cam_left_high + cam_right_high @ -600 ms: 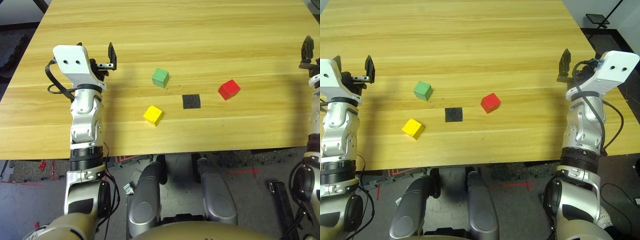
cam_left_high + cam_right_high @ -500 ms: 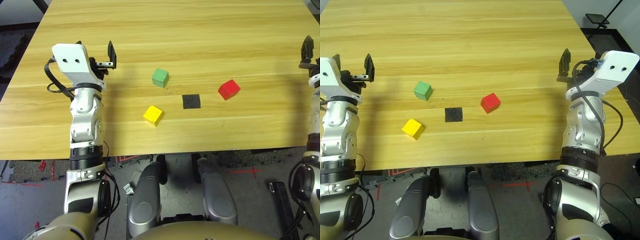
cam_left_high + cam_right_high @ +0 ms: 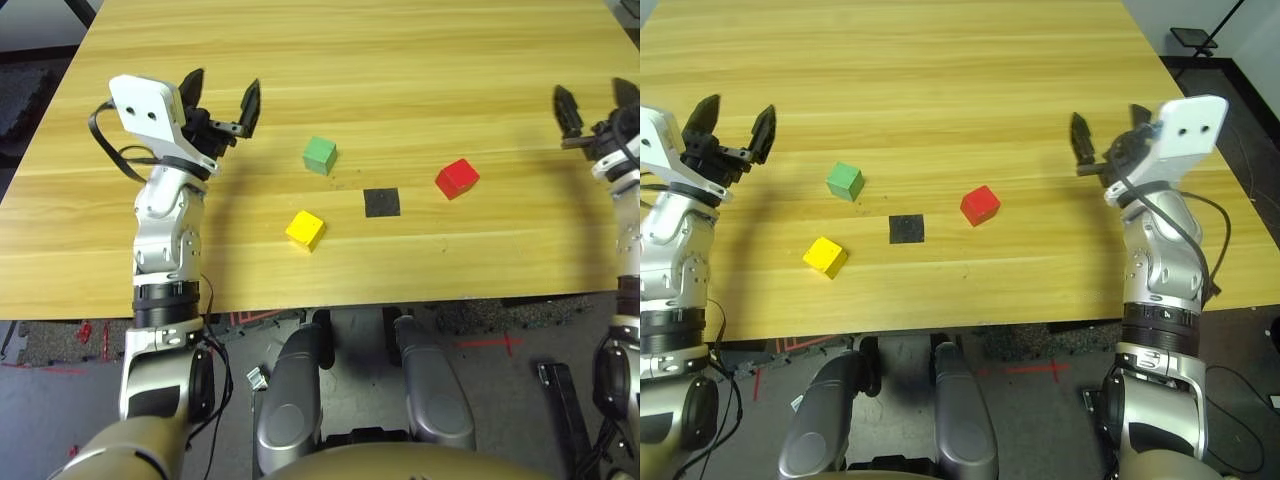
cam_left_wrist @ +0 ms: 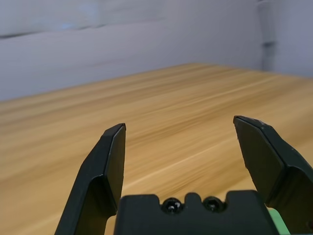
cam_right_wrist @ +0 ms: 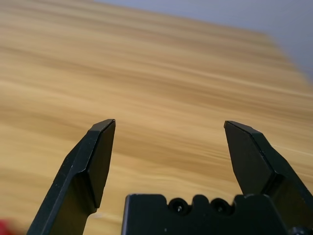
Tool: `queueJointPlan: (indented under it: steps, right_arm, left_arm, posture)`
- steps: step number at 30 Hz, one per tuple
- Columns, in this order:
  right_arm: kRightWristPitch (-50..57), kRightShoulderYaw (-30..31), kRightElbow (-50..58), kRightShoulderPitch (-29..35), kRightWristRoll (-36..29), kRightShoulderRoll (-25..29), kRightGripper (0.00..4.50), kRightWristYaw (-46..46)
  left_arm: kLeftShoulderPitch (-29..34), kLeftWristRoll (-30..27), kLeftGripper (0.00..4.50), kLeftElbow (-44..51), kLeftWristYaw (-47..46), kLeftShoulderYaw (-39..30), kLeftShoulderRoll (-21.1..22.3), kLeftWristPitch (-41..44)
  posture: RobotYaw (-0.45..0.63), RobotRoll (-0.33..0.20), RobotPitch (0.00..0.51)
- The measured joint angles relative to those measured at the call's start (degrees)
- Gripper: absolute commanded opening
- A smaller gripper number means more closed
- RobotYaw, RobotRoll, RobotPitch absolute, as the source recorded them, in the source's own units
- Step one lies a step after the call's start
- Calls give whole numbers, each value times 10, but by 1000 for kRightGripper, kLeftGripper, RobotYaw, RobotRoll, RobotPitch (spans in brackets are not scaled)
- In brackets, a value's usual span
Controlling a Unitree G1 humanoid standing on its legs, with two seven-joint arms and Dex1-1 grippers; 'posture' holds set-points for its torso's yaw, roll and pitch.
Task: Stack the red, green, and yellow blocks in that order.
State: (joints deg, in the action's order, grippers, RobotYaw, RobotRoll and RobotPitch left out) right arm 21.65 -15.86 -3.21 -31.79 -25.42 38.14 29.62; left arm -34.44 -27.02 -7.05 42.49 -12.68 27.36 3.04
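Note:
Three cubes lie apart on the wooden table [image 3: 350, 60]: the green block [image 3: 320, 154] at the middle, the yellow block [image 3: 305, 229] in front of it, and the red block [image 3: 457, 178] to the right. My left gripper [image 3: 222, 92] hovers open to the left of the green block, with nothing between its fingers. Out to the right of the red block, my right gripper [image 3: 595, 100] is open and holds nothing too. Both wrist views look between wide-spread fingers [image 4: 107, 161] [image 5: 93, 161] at bare wood; a sliver of the green block [image 4: 277, 220] shows at the left one's corner.
A flat black square patch [image 3: 382, 202] lies on the table between the yellow and red blocks. The table's front edge [image 3: 400, 298] runs just before the blocks. Bare wood stretches behind the blocks.
Both wrists have turned, so each gripper's fingers now spread side by side and lean in toward the blocks. The right gripper has moved left toward the red block. The blocks have not moved.

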Motion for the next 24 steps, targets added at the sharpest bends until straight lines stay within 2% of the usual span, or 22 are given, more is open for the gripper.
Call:
queueJointPlan:
  steps: [4, 7, 10, 16, 24]
  right_arm:
    - [113, 8, 52, -15, -40, 26, 4500, 21]
    - [185, 21, 98, -17, -59, 33, 4500, 24]
    - [242, 30, 148, -14, -72, 18, 4500, -4]
    - [283, 64, 223, 45, -70, -28, 4500, -47]
    - [254, 93, 225, 75, -14, -15, 4500, -45]
  left_arm:
    - [-12, -30, 4484, -23, 147, 33, 40, 20]
    - [-22, -28, 4484, -66, 241, 57, 61, 12]
    - [-42, -7, 4484, -106, 306, 81, 69, -31]
    - [-84, 18, 4484, -167, 361, 101, 63, -75]
    - [-98, 17, 4484, -180, 392, 108, 54, -74]
  posture:
    - [96, -17, 281]
    - [85, -25, 281]
    - [73, -29, 283]
    - [77, -26, 282]
    - [100, -13, 288]
